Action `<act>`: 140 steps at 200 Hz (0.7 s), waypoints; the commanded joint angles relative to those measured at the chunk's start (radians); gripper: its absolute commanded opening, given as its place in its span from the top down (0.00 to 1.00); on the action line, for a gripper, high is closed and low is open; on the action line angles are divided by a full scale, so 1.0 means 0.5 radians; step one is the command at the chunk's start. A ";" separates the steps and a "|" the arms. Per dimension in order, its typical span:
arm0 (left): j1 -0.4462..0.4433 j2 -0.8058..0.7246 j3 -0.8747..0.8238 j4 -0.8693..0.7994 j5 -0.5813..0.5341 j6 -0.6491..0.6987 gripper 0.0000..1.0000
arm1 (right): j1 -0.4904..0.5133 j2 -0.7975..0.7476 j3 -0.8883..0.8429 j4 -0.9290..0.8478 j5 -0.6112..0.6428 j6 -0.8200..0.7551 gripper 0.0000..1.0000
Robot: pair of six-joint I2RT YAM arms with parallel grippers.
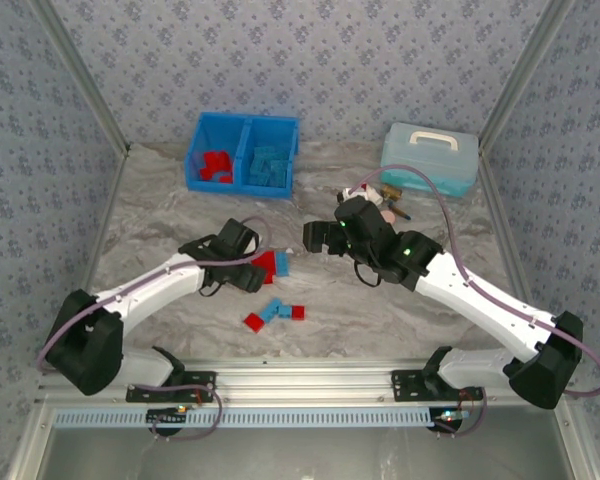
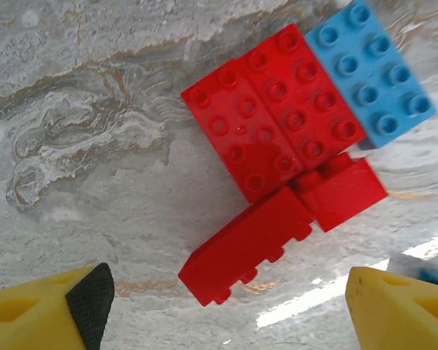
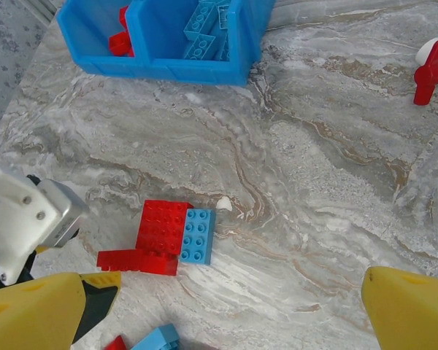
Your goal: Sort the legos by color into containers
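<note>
A tight cluster of red legos [image 2: 277,124] with one light blue lego [image 2: 372,73] lies on the marble table, and a red brick [image 2: 248,244] lies tipped on its side at the cluster's near edge. My left gripper [image 2: 230,306] hangs open just above this cluster [image 1: 265,265], nothing between its fingers. My right gripper [image 3: 226,306] is open and empty, hovering right of the cluster [image 3: 163,227]. The blue bin [image 1: 235,185] at the back holds red bricks [image 1: 216,165] in its left compartment and light blue ones [image 1: 270,165] in its right.
Four more loose bricks, two red [image 1: 253,321] and two blue, lie nearer the front edge. A pale teal lidded box [image 1: 430,158] stands at the back right, with a small red-and-white bottle [image 3: 432,65] in front of it. Patterned walls enclose the table.
</note>
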 commanded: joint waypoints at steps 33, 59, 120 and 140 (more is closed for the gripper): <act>0.027 0.248 0.146 -0.177 0.093 0.170 0.18 | -0.031 -0.015 0.024 -0.036 -0.047 0.009 0.00; 0.035 0.408 0.191 -0.221 0.029 0.267 0.22 | -0.038 -0.003 0.035 -0.054 -0.075 0.009 0.00; 0.079 0.548 0.251 -0.170 0.140 0.309 0.61 | -0.088 0.004 0.038 -0.095 -0.087 0.008 0.00; 0.081 0.573 0.270 -0.181 0.183 0.317 0.66 | -0.094 0.008 0.037 -0.066 -0.097 0.008 0.00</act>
